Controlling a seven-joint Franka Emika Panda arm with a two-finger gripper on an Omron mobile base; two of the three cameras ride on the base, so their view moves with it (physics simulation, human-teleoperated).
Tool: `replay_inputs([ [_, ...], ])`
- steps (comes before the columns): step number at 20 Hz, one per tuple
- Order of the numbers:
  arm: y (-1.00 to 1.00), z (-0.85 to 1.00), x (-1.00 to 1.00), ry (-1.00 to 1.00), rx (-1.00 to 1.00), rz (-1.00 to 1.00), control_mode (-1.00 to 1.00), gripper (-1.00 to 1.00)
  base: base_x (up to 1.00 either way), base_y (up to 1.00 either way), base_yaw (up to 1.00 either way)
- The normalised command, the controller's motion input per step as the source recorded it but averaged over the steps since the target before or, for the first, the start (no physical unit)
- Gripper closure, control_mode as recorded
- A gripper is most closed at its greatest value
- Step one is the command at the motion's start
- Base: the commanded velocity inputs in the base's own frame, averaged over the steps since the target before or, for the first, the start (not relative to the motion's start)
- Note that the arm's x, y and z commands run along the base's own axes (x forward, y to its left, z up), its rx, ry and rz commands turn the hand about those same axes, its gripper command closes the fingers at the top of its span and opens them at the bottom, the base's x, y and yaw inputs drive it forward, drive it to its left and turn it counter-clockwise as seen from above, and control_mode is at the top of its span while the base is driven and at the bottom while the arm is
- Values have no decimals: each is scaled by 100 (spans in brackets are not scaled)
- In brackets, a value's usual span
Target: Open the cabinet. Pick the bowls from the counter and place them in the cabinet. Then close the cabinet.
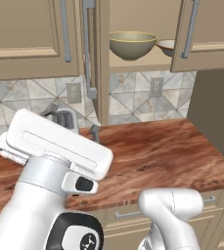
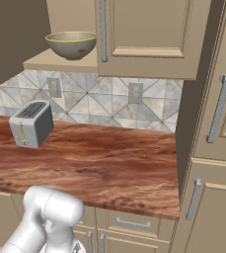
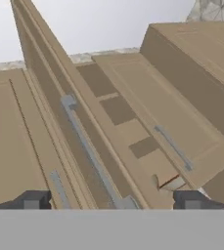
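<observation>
The cabinet (image 1: 103, 73) has both doors swung out; the left door stands edge-on, the right door (image 1: 206, 34) is partly open. Both bowls rest on its shelf: the deep rounded bowl (image 1: 132, 45) (image 2: 71, 44) and, to its right, the shallow bowl (image 1: 166, 46), half hidden by the right door. The reddish-brown counter (image 1: 157, 151) (image 2: 109, 163) carries no bowl. My gripper (image 3: 112, 200) is open with nothing between its fingers, pointing up at the doors and their grey bar handles (image 3: 89, 151) from below. The white hand (image 1: 55, 146) hovers low over the counter's left part.
A grey toaster (image 2: 31, 123) stands on the counter against the tiled wall, behind my hand in the left base view. A single-door upper cabinet (image 1: 25, 34) hangs to the left. A tall cabinet (image 2: 218, 99) bounds the counter on the right, with drawers (image 2: 134, 223) below.
</observation>
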Motion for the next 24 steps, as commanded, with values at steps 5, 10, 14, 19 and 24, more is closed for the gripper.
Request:
replay_inputs([
  [5,0,-11,44,16,-21,-3,-100,-100,0,0,0],
  [10,-9,0,36,4,-10,0,-100,-100,0,0,0],
  [14,-34,0,-30,-2,-3,-6,-100,-100,0,0,0],
  [19,-22,-3,-12,4,-4,-13,-100,-100,0,0,0],
  [24,-32,0,3,15,-6,-16,-100,-100,0,0,0],
])
